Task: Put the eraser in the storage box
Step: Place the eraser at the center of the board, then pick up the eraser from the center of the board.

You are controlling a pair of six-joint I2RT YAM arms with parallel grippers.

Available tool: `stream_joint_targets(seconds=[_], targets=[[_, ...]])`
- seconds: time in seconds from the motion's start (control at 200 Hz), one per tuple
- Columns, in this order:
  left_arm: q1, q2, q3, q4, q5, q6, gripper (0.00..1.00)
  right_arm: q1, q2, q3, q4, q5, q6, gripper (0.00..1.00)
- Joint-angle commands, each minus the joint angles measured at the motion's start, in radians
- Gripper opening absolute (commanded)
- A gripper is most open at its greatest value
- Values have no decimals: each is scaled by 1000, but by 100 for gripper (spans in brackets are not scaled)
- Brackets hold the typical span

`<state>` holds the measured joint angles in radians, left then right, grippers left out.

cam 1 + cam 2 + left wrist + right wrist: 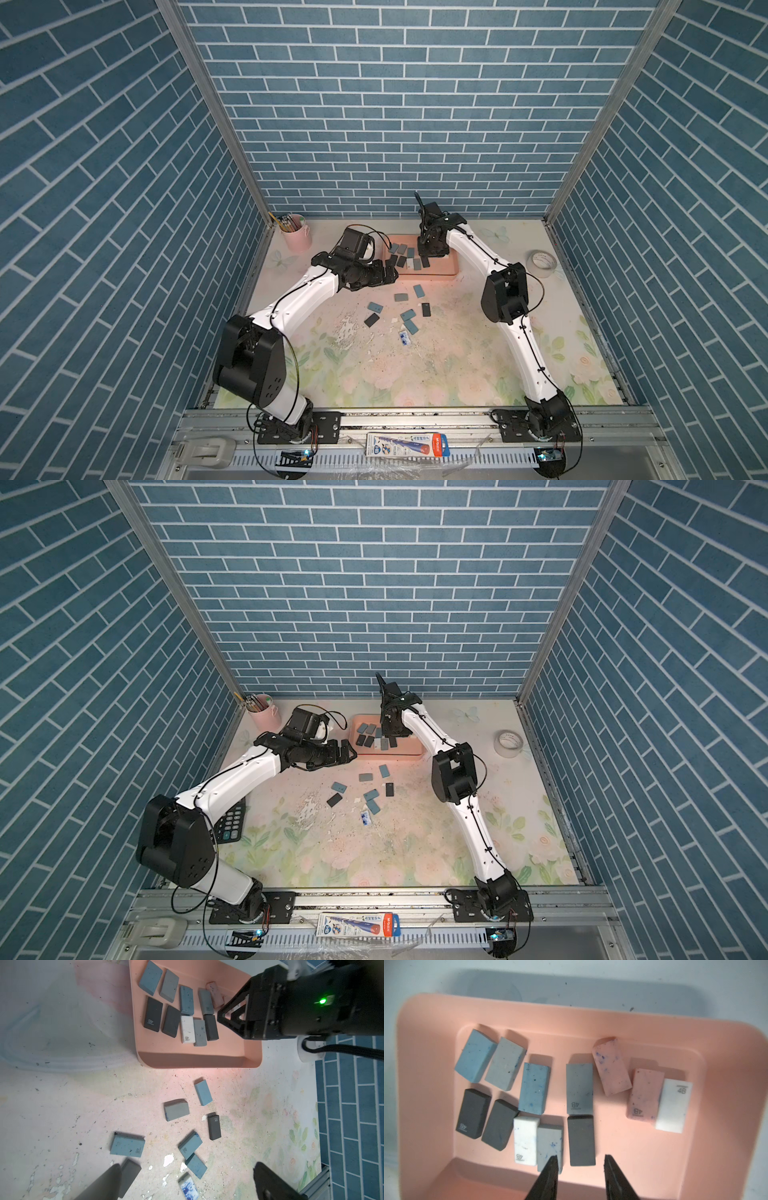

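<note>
- In both top views: finds the right gripper (427, 258) pointing down into the storage box (453, 268), tips hidden under its own wrist; cannot tell the gap from here. Finds the left gripper (390, 272) tilted steeply downward just beside the box's left end, spread wide, carrying nothing. Shows eight loose erasers (401, 297) scattered on the table (457, 340), just on the base side of the box, at mixed angles, near both grippers.
- From the left wrist: looks past its own wide-apart fingers (104, 1184) onto the loose erasers (176, 1110), all lying ahead of and between them. Beyond, shows the storage box (197, 1061) with the right gripper (222, 1016) low over its floor.
- From the right wrist: shows both fingers (548, 1178) apart, clamped on nothing. Sets a dark eraser (581, 1140) flat on the box floor just ahead of the tips, centred on the gap, long axis running the way the fingers point, narrower than the gap, seemingly untouched. Counts a dozen erasers inside the storage box (425, 1064).
- Judgement: counts that dark eraser as stowed and takes the loose group as next. Favours the left gripper, free and spread wide beside the group. Asks of the right gripper a lift clear of the rim first. Calls for turning the wrist to straddle the short sides of whichever piece, given the mixed angles.
</note>
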<state>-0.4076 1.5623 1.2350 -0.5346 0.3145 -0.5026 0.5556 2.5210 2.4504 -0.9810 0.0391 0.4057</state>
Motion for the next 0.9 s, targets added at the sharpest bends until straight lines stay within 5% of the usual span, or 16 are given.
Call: stream_joint_targets(seconds=[0.0, 0.17, 0.375, 0.555, 0.895], targets=[[27, 13, 32, -85, -69, 51, 100, 4, -108, -28, -43, 34, -27, 44], [47, 61, 50, -175, -112, 105, 100, 4, -309, -245, 55, 24, -52, 60], [44, 117, 2, -241, -79, 165, 100, 13, -623, -650, 233, 1, -65, 97], [31, 99, -104, -217, -62, 167, 99, 36, -800, -930, 301, 20, -58, 98], [-65, 231, -88, -262, -140, 214, 74, 38, -937, -1144, 352, 40, -25, 98]])
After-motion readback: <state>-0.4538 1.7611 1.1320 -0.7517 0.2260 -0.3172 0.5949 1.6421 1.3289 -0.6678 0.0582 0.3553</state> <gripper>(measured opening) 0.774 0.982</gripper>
